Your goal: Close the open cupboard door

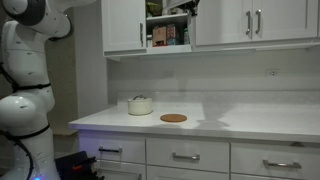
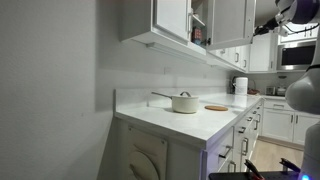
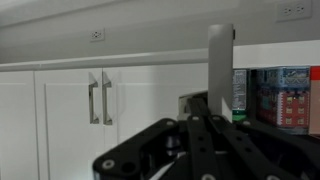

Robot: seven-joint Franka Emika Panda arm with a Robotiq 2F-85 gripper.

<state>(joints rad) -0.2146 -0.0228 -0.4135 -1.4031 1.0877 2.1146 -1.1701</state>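
A white counter (image 1: 250, 122) carries a lidded white pot (image 1: 140, 105) near a round wooden mat (image 1: 173, 118). Above, the open cupboard door (image 3: 221, 70) juts out. The end effector (image 3: 203, 120) is closed.

The arm of glossy white rounded segments (image 1: 25, 85) has dark joint bands; its black gripper (image 3: 197, 108) shows angular linkage bars.

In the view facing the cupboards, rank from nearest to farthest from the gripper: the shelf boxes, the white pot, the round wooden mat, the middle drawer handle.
From the gripper:
1. Boxes, on the open shelf just below it.
2. White pot and round wooden mat, on the counter; too close to call.
3. Drawer handle, under the counter.
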